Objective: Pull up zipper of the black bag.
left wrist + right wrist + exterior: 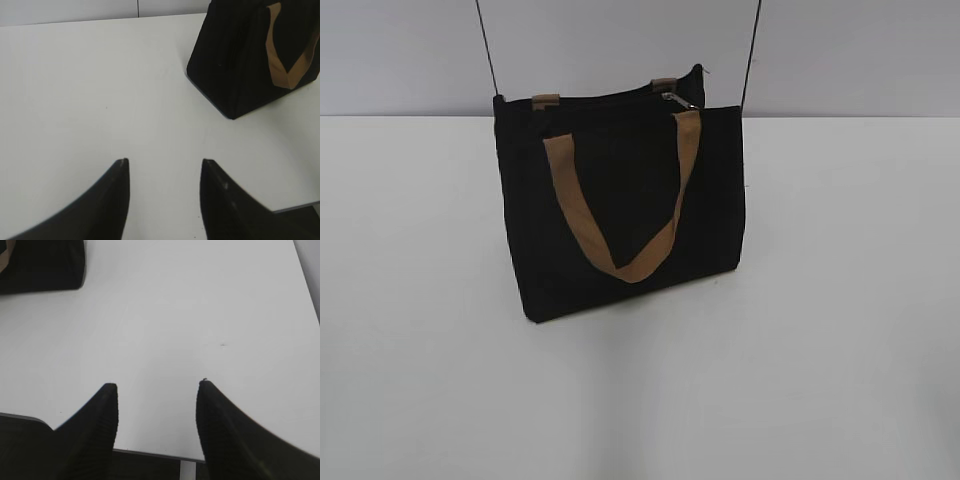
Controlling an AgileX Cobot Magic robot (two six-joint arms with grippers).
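Note:
The black bag (pixel 620 210) stands upright on the white table (pixel 840 300), its tan front handle hanging down its face. The zipper (pixel 610 100) runs along the top edge, with a small silvery pull tab (pixel 682 101) near the right end. The bag also shows at the top right of the left wrist view (pixel 245 60) and at the top left corner of the right wrist view (pixel 42 265). My left gripper (pixel 165 161) is open and empty over the table, well short of the bag. My right gripper (pixel 157 384) is open and empty near the table's front edge. Neither gripper shows in the exterior view.
Two thin black cords (pixel 488 50) rise behind the table out of the top of the exterior view. A pale wall stands behind the table. The table's front edge (pixel 150 454) lies just under my right gripper.

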